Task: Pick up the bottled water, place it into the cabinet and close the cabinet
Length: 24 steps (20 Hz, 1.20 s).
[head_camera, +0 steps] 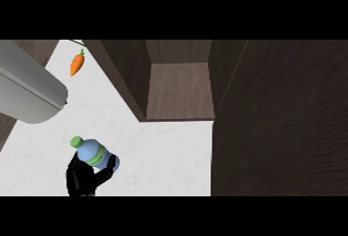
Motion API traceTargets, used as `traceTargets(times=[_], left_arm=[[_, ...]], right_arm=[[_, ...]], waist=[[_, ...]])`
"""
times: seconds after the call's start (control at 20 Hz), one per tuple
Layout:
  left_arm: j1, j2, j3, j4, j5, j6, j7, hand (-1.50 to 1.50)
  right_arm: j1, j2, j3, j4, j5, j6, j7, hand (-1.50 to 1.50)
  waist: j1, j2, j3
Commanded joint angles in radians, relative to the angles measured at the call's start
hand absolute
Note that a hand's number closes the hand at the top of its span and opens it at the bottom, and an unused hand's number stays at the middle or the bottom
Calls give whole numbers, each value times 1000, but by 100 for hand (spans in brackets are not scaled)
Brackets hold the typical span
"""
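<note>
The bottled water (93, 152), pale blue with a green cap and a green label band, is tilted with its cap up and to the left above the white counter (163, 152). My left hand (84, 178) comes in from the lower edge, and its fingers and thumb curl round the bottle's lower part, hiding the base. The dark wood cabinet (179, 87) stands open at the top middle, and its inner shelf shows bare. Its door (280, 120) is swung out and fills the right side of the view. My right hand does not show.
An orange carrot (78, 64) with a green top lies on the counter at the upper left. A large grey cylinder (27, 87) reaches in from the left edge, above the bottle. The cabinet's left wall (125, 78) stands between the carrot and the shelf.
</note>
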Motion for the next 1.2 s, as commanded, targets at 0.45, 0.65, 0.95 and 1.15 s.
traceTargets(times=[0.45,0.65,0.95,1.15], left_arm=[[-80,-14,-198,-29,-129,-170,91,150],[-61,-17,-380,-113,16,-92,135,150],[-41,-18,-496,-300,43,58,279,150],[-128,-18,-494,-356,60,128,376,150]], right_arm=[[-21,13,38,-75,-19,-24,76,-150],[-21,7,10,-61,-53,-19,84,-150],[-9,9,10,-97,-58,-11,75,-150],[43,13,3,-94,-63,6,37,-150]], waist=[[5,9,-24],[2,7,-23],[4,6,-23],[-4,6,-23]])
